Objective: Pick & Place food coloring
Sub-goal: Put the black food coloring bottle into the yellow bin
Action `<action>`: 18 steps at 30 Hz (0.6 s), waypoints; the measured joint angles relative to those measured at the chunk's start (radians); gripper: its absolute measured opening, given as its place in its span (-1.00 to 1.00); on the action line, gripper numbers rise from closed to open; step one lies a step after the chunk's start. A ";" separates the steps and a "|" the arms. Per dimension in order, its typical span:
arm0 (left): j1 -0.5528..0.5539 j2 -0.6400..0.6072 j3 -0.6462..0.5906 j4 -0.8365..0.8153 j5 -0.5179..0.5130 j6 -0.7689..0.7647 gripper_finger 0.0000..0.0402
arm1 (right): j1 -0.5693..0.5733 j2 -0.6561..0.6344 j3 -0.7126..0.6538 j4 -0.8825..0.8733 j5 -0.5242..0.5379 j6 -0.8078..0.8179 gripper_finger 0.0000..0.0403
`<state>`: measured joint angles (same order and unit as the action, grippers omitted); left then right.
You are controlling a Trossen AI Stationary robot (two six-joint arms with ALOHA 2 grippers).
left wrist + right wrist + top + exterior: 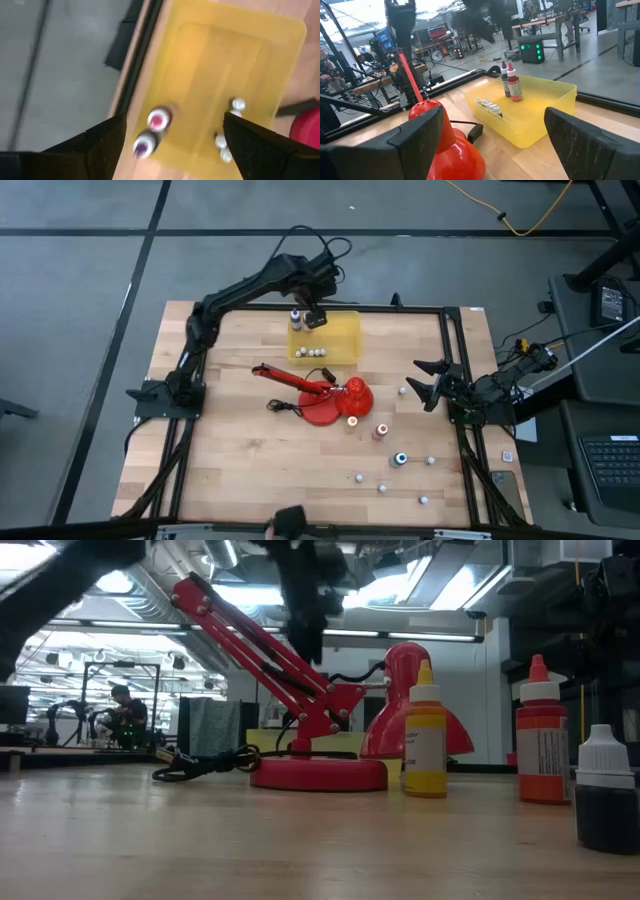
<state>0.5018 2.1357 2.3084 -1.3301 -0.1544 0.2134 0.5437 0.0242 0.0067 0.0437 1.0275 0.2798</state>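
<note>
A wooden table (250,450) seen from above, with a yellow bin (340,330) near its far edge and a red desk lamp (325,395) in the middle. The left gripper (313,317) hangs over the bin's left end, its jaws spread wide and holding nothing. Directly below it, the left wrist view shows 2 food coloring bottles standing side by side inside the bin: a purple bottle (144,145) and a dark red bottle (158,120). This looks like the end of a drop-off, a bottle just set down among the small white-capped bottles in the bin.

Still out on the table, near the lamp's base, are a yellow bottle (426,735), an orange-red bottle (542,735) and a blue bottle (401,459). The right gripper (428,379) waits at the table's right edge, jaws wide and empty.

The next move likely calls for lifting the left arm clear of the bin without tipping the 2 standing bottles, then reaching for 1 of the 3 remaining.

In the low view the bin is partly hidden behind the lamp, and the blue bottle is cut off at the frame edge. The left wrist view is blurred, so whether the 2 bottles touch cannot be told.
</note>
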 joint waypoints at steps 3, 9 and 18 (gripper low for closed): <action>-0.040 -0.113 -0.075 -0.001 -0.035 -0.031 0.60 | 0.000 0.000 0.000 0.000 0.000 0.000 0.72; -0.109 -0.390 -0.334 0.111 -0.076 -0.131 0.59 | 0.000 0.000 0.000 0.000 0.000 0.000 0.72; -0.280 -0.783 -0.746 0.212 -0.153 -0.190 0.59 | 0.000 0.000 0.000 0.000 0.000 0.000 0.72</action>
<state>0.2220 1.3527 1.5622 -1.1177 -0.3073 0.0231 0.5438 0.0242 0.0069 0.0437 1.0275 0.2798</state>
